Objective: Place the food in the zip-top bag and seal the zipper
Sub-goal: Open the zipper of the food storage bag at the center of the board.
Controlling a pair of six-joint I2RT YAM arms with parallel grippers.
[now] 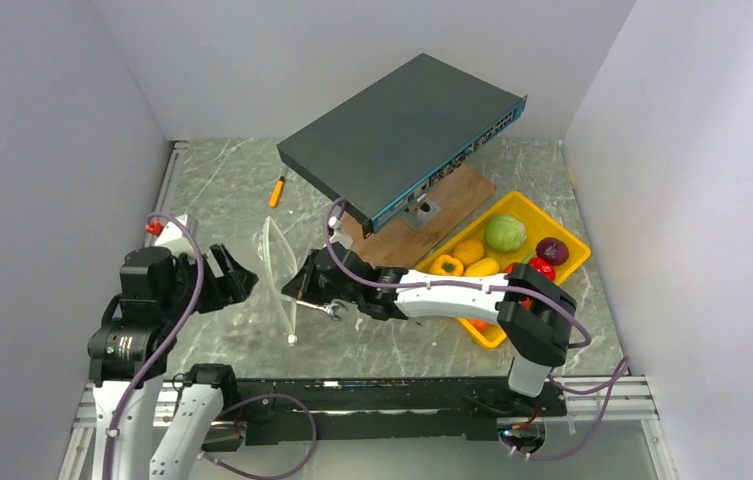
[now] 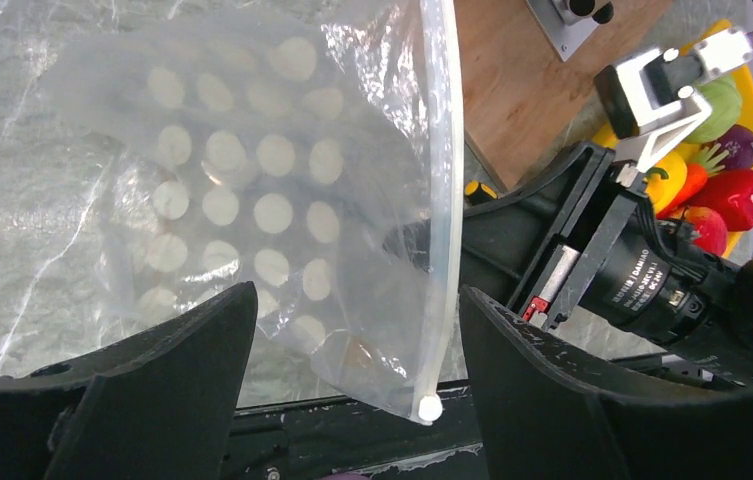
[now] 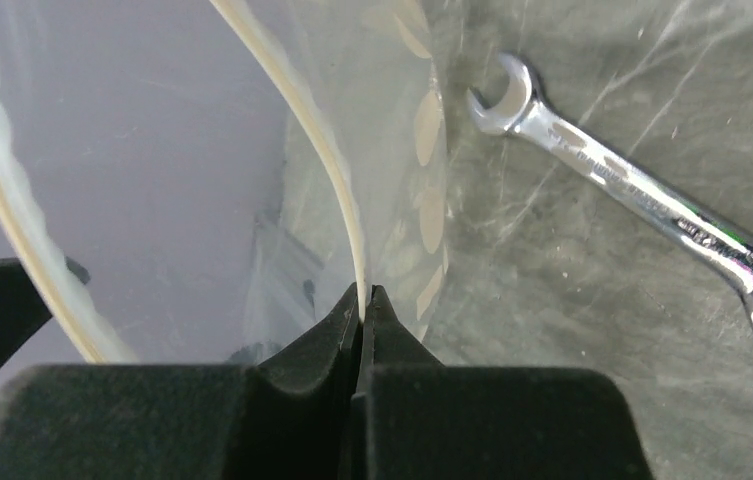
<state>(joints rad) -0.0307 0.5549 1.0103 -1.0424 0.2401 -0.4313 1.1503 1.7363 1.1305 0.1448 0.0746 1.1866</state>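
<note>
Right gripper [image 3: 362, 300]: your fingers are pressed tight together on one lip of the zipper [image 3: 337, 190], holding the zip-top bag [image 2: 252, 190] up by its mouth edge.
Left gripper [image 2: 352, 320]: spread wide on either side of the bag's dotted face and gripping nothing. Whether a finger brushes the film cannot be told.
Bag: it stands upright between your two grippers, mouth bowed apart, with no food visible inside.
Food [image 1: 504, 233]: cabbage, peppers and a purple onion sit in the yellow tray [image 1: 557, 222], well apart from the bag, past your right arm.
Step in hand: opening and steadying the bag, by the look of it; loading has not begun.
Next move: you probably need the left fingers to take the bag's free lip, so the right arm can let go and fetch food.
Surface: grey veined table [image 1: 222, 180]. A silver wrench [image 3: 642, 200] lies just beside the bag, and a yellow-handled screwdriver [image 1: 276, 191] lies beyond it.
Room: plain pale walls on three sides. A dark flat box [image 1: 402, 130] is propped tilted on a wooden board [image 1: 452, 205] behind the bag.
</note>
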